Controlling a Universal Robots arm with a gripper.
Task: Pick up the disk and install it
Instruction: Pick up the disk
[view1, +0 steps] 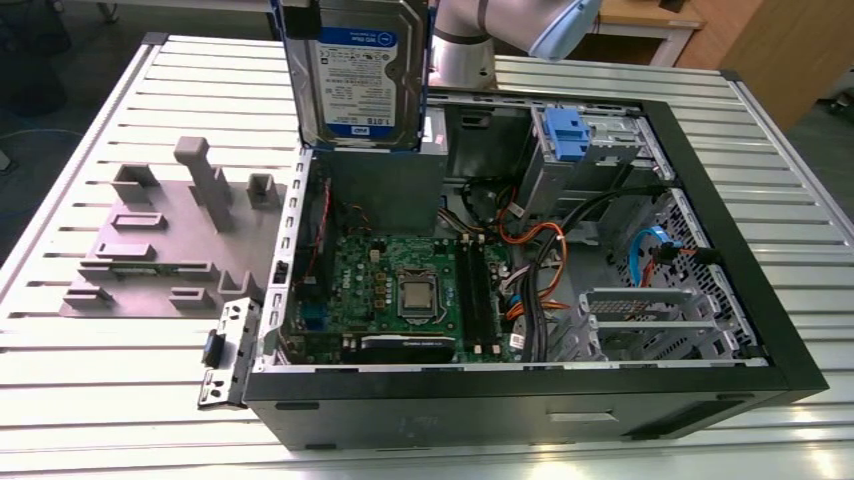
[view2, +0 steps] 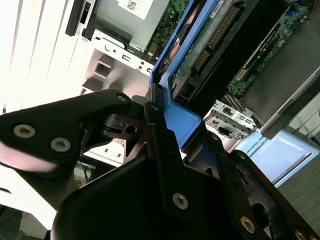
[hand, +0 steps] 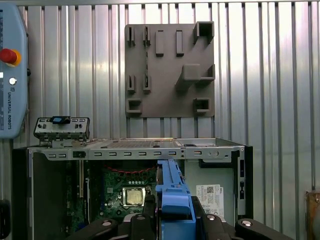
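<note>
One disk (view1: 358, 80) hangs upright above one open computer case (view1: 467, 405), which lies beside one grey fixture plate (view1: 147, 255). The arm (view1: 470, 40) is at the case's far side. Its gripper (view2: 181, 125) is clamped on the disk's blue carrier.

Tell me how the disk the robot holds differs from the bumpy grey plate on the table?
The disk hangs upright in the pincer above the computer case; the grey plate lies flat on the table beside it. The disk is silver with a blue-and-white label and blue frame; the grey plate is plain grey with blocks sticking up. Both are rectangular.
</note>
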